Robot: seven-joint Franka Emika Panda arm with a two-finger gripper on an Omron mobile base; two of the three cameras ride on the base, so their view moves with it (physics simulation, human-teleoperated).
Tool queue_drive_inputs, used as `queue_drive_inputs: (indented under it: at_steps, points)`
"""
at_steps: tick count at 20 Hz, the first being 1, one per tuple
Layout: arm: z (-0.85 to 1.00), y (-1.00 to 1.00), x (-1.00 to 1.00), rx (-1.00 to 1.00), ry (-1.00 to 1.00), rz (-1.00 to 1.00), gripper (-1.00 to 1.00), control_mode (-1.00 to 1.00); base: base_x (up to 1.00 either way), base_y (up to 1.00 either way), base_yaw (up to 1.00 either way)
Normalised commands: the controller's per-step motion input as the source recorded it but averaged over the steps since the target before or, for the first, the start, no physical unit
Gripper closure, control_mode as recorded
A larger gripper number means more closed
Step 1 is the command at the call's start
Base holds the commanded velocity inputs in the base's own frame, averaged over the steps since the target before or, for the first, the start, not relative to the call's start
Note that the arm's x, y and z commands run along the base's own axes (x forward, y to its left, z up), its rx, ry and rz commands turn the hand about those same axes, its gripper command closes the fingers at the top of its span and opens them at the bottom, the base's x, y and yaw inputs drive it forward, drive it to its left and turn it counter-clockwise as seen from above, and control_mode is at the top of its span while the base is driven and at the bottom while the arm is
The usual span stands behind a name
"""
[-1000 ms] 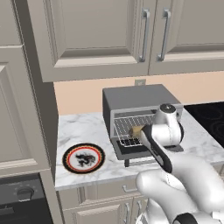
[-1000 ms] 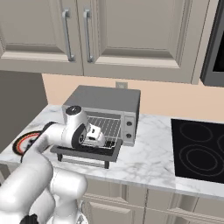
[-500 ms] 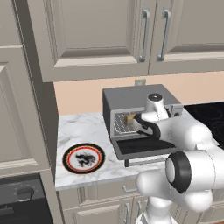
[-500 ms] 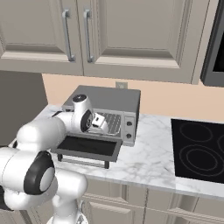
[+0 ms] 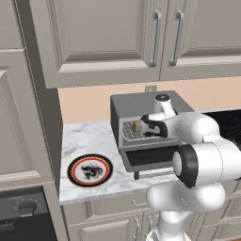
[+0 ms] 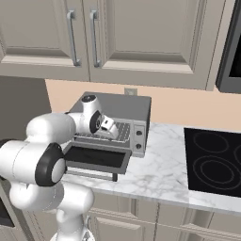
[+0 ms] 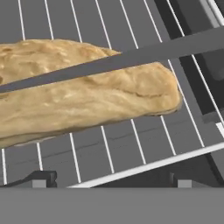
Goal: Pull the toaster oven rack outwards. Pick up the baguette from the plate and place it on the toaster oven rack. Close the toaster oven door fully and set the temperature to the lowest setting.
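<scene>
Lying on the toaster oven rack (image 7: 131, 144), the baguette (image 7: 83, 96) is seen close up from the hand camera, its tan crust spread across the silver bars. The gripper (image 7: 111, 180) is held just above it with the fingers (image 7: 41, 178) spread wide apart and nothing between them. From the left base camera, the bread (image 5: 137, 126) is seen inside the toaster oven (image 5: 141, 101), which stands on the marble counter (image 5: 89, 141). The toaster oven door (image 5: 148, 157) is folded down open at the front. The plate (image 5: 90, 170) is left bare on the counter, well apart from the oven, to its left.
</scene>
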Motion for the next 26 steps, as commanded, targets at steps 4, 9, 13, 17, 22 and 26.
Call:
queue_drive_inputs:
  at_steps: [4, 9, 13, 17, 22, 26]
  points:
    - [-0.11, 0.00, 0.00, 0.04, -0.18, 0.00, -1.00, -1.00, 0.00, 0.00, 0.00]
    - [-0.15, 0.00, 0.00, 0.03, -0.18, 0.00, -1.00, -1.00, 0.00, 0.00, 0.00]
    - [0.09, -0.06, -0.28, 0.00, 0.04, 0.00, -1.00, -1.00, 0.00, 0.00, 0.00]
    - [0.53, -0.07, -0.26, 0.00, 0.19, 0.00, -1.00, -1.00, 0.00, 0.00, 0.00]
    - [0.62, -0.12, -0.11, -0.01, 0.30, 0.01, -1.00, -1.00, 0.00, 0.00, 0.00]
    - [0.06, -0.54, -0.11, 0.01, 0.26, 0.04, -1.00, -1.00, 0.00, 0.00, 0.00]
